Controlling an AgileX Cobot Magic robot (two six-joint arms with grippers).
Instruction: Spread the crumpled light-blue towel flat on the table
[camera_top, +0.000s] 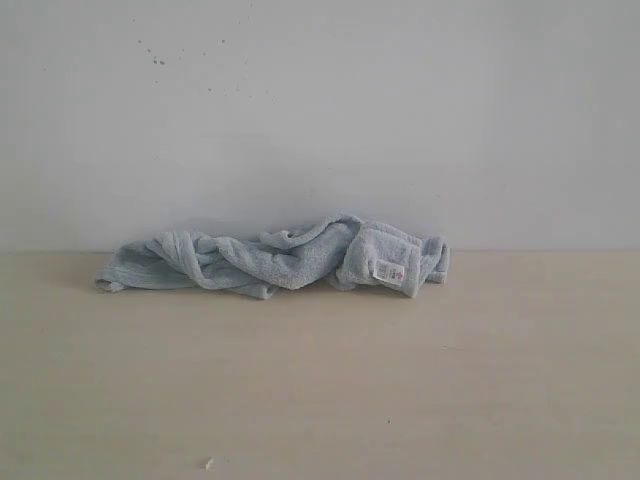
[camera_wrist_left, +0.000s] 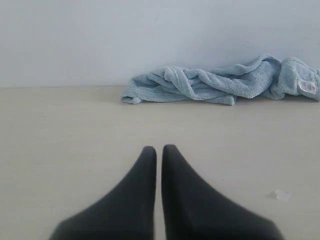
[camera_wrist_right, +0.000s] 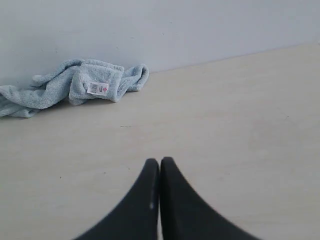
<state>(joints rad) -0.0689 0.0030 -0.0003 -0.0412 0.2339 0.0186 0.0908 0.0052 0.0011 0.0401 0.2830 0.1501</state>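
The towel (camera_top: 275, 260) lay bunched in a long, twisted roll at the far side of the table (camera_top: 320, 390), close against the base of the wall (camera_top: 320, 120). Its care tag (camera_top: 387, 270) faced outward on the folded end at the right of the exterior view. No corner or hem was pulled free, so the spreading was judged not yet begun.

The left claw (camera_wrist_left: 158, 150) was drawn narrow, its tips together and holding nothing. The right claw (camera_wrist_right: 160, 162) was likewise narrow and empty. Both sat well apart from the towel, with bare table between. Neither arm appeared in the exterior view.

Each claw pointed forward across the table toward the wall, apparently low and near level. This pose was judged a parked, ready stance. Both claws would need to widen before any grasp on the cloth.
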